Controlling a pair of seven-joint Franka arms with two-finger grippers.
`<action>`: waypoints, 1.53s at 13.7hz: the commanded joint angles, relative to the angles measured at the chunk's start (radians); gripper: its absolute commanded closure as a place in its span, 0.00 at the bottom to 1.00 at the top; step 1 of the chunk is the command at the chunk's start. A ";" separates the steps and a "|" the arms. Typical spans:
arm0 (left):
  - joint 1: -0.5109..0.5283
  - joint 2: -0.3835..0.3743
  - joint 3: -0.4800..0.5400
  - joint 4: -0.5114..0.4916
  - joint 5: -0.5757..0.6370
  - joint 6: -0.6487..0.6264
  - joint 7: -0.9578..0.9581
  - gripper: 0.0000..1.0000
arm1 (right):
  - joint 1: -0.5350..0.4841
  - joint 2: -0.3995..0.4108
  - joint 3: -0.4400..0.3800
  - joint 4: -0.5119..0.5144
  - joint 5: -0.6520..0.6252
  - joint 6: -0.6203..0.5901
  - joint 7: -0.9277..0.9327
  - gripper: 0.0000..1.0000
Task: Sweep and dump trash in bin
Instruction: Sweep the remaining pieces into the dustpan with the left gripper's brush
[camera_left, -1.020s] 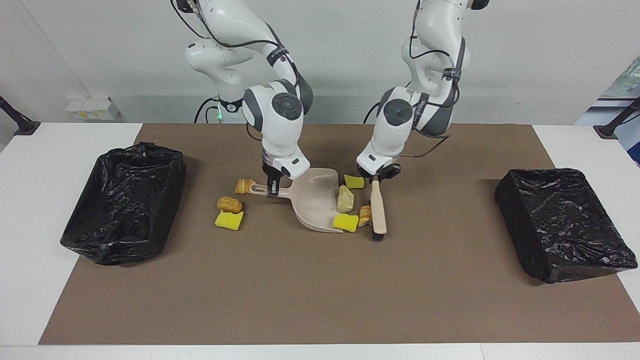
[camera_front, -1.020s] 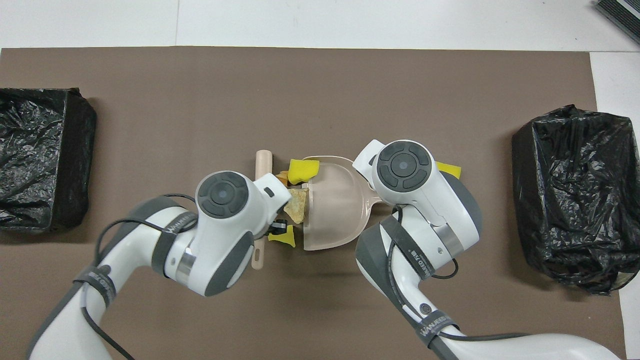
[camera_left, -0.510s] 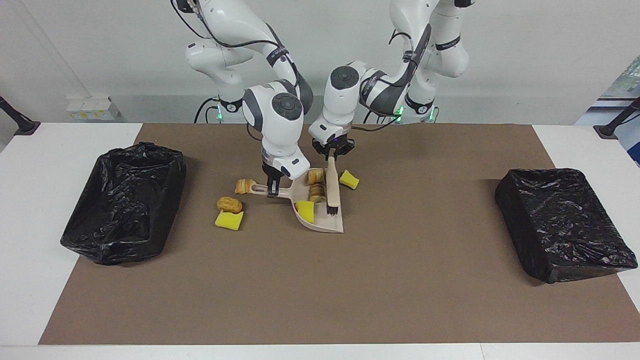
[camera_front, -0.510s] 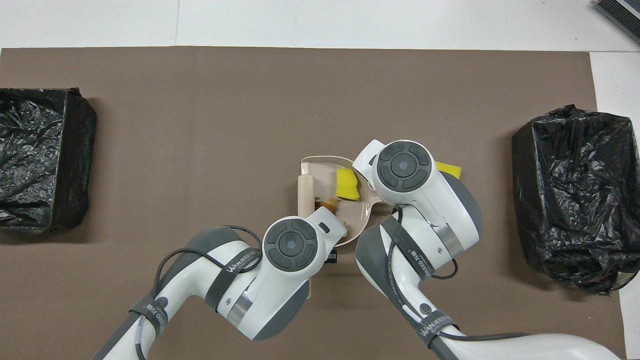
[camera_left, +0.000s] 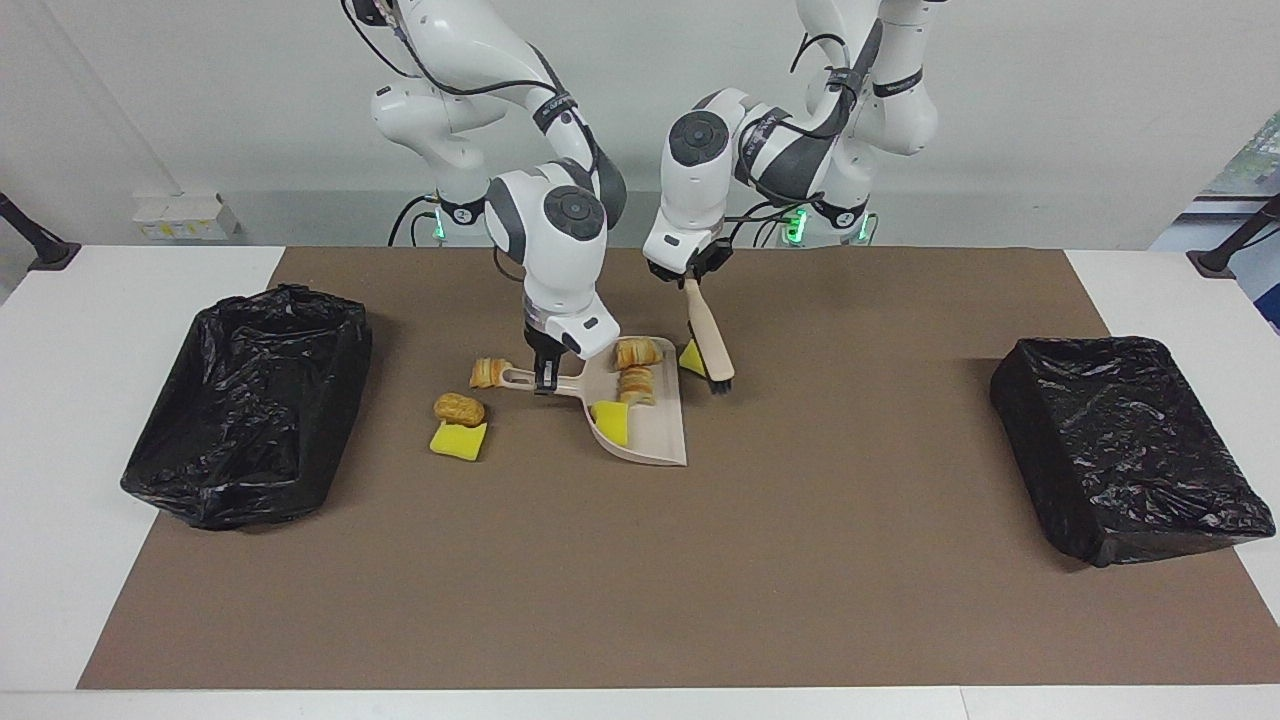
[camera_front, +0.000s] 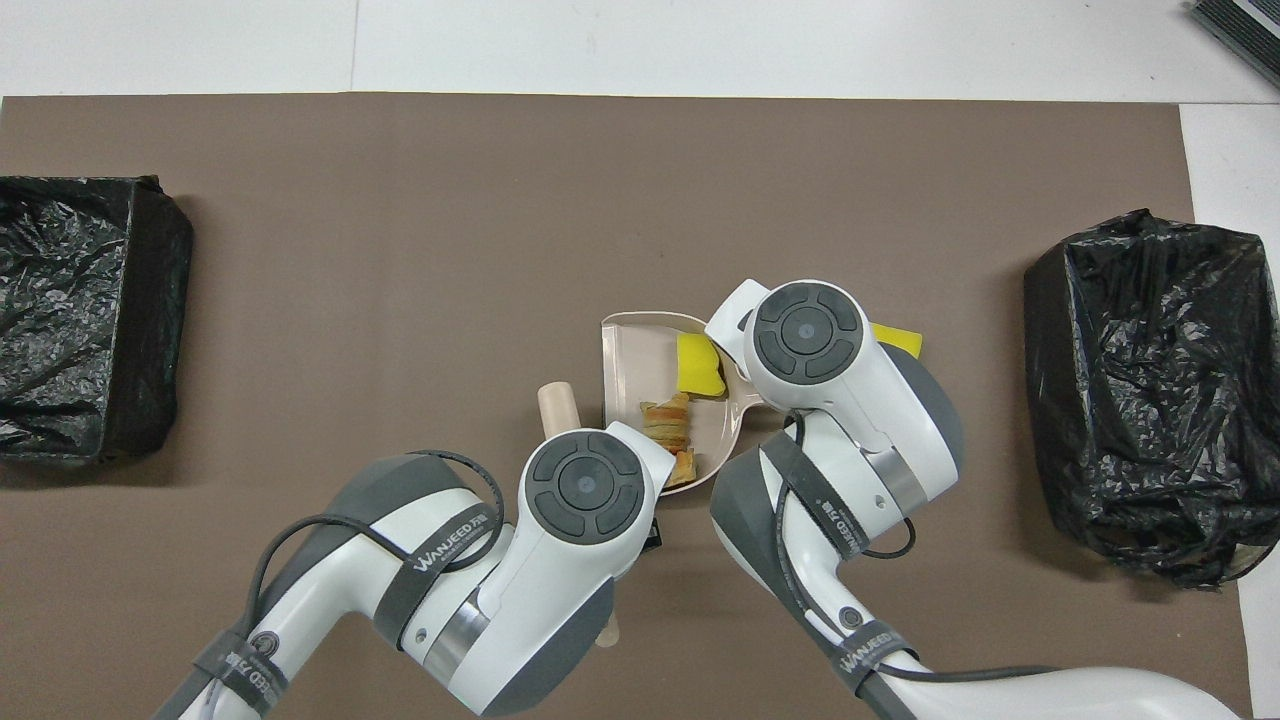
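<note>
The right pincer (camera_left: 546, 380) is clamped on the handle of the beige dustpan (camera_left: 655, 440), which lies on the brown mat (camera_left: 640, 560) in the middle of the surface. The left pincer (camera_left: 690, 280) is clamped on the brush (camera_left: 708, 340), held tilted in the air with its bristles down, at about 3 o'clock from the pan.

In the pan lie two bread pieces (camera_left: 636, 368) and a yellow sponge (camera_left: 611, 420). Another sponge chunk (camera_left: 691, 357) sits just beside the pan, by the brush. At 9 o'clock from the pan are a bread piece (camera_left: 489, 373) by the handle tip, a bread lump (camera_left: 459, 408) and a third sponge (camera_left: 458, 440). One black bin (camera_left: 250, 400) is at each end (camera_left: 1125, 445).
</note>
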 joint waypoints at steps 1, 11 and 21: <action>0.005 -0.104 0.000 -0.154 -0.013 0.037 -0.087 1.00 | -0.007 -0.012 0.008 -0.025 0.018 0.016 -0.019 1.00; 0.023 0.109 -0.004 -0.027 -0.013 0.353 0.089 1.00 | -0.016 -0.020 0.006 -0.036 0.007 -0.002 -0.089 1.00; 0.023 0.212 -0.002 0.234 -0.035 0.344 0.121 1.00 | -0.045 -0.024 0.006 -0.034 0.005 -0.011 -0.131 1.00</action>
